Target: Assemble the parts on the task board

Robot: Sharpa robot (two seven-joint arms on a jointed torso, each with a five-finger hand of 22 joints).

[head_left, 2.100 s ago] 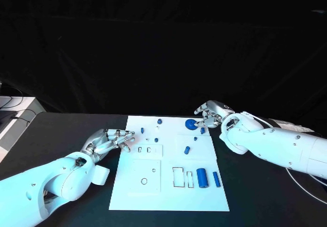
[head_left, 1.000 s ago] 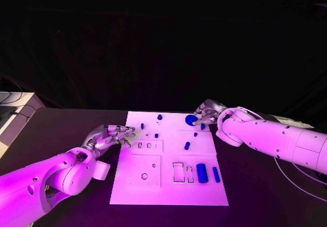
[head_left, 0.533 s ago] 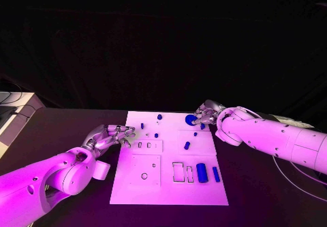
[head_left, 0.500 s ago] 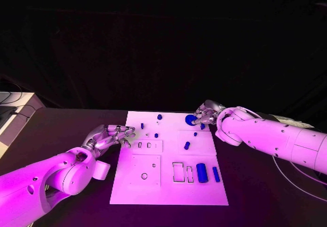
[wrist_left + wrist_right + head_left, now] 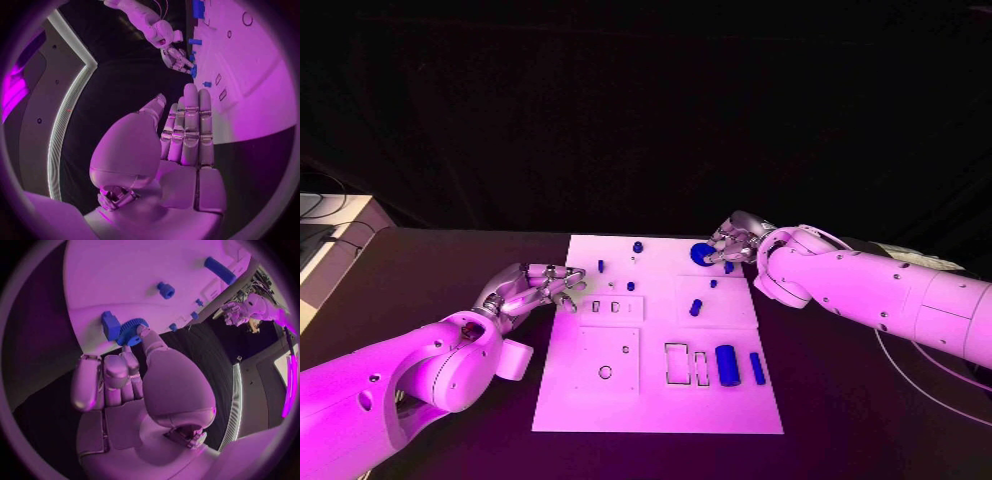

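Note:
The white task board (image 5: 661,400) lies in the middle of the black table. A blue gear (image 5: 700,254) sits near its far right corner. My right hand (image 5: 740,238) is at that gear; in the right wrist view the thumb tip and a fingertip pinch the gear (image 5: 129,332) by its rim, beside a small blue block (image 5: 110,324). My left hand (image 5: 538,288) hovers above the board's left edge, holding nothing; its fingers (image 5: 189,125) lie straight and side by side. A thick blue cylinder (image 5: 726,358) and a blue bar (image 5: 757,368) lie at the near right.
Small blue pegs (image 5: 695,308) stand scattered over the board's far half, one near the far edge (image 5: 638,246). Rectangular slots (image 5: 676,366) and a round hole (image 5: 606,372) show in the near half. A pale box (image 5: 318,225) stands at the table's far left.
The right hand has closed in very slightly on the gear, which stays on the board. The left hand has not moved.

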